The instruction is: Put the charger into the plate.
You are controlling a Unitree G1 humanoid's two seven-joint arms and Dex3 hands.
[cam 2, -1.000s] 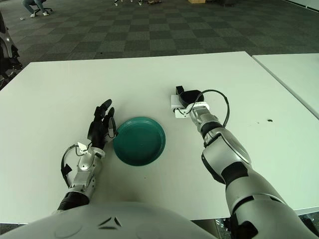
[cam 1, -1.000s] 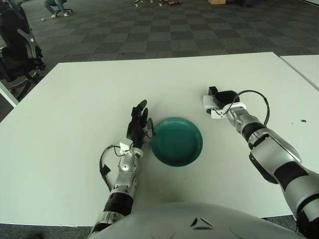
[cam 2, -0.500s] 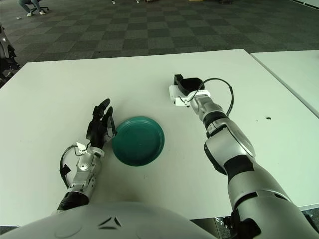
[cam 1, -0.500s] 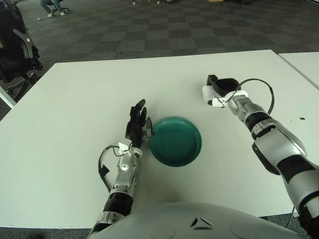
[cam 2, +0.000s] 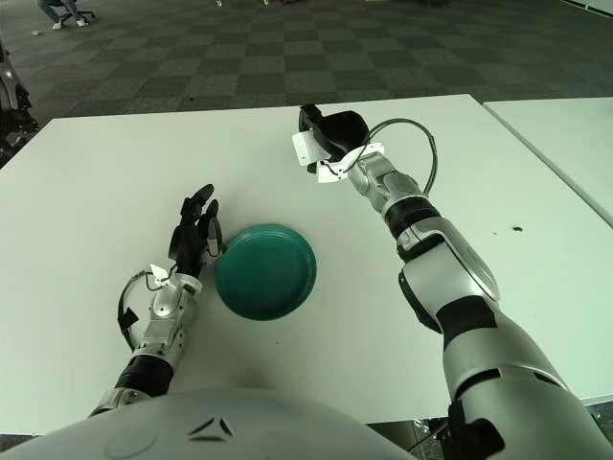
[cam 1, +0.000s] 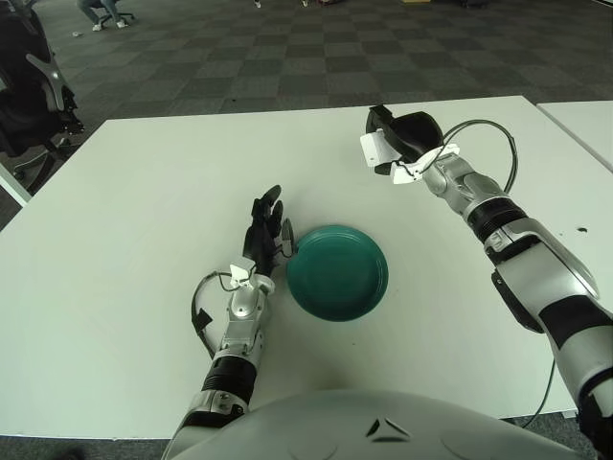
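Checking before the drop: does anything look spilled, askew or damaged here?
Nothing stands out. The right hand holds the white charger; the green plate sits flat beside the left hand.

Left robot hand [cam 1: 263, 228] just beside plate [cam 1: 337, 271] rim, right robot hand [cam 1: 402, 136] well apart above table [cam 1: 144, 192]

The right robot hand [cam 1: 402, 144] is raised above the tabletop [cam 1: 144, 192] on an outstretched arm, its fingers curled around the charger [cam 1: 375, 149]. The left robot hand [cam 1: 263, 230] lies low at the robot's left, fingers straight and loosely spread, palm facing inward, holding nothing.
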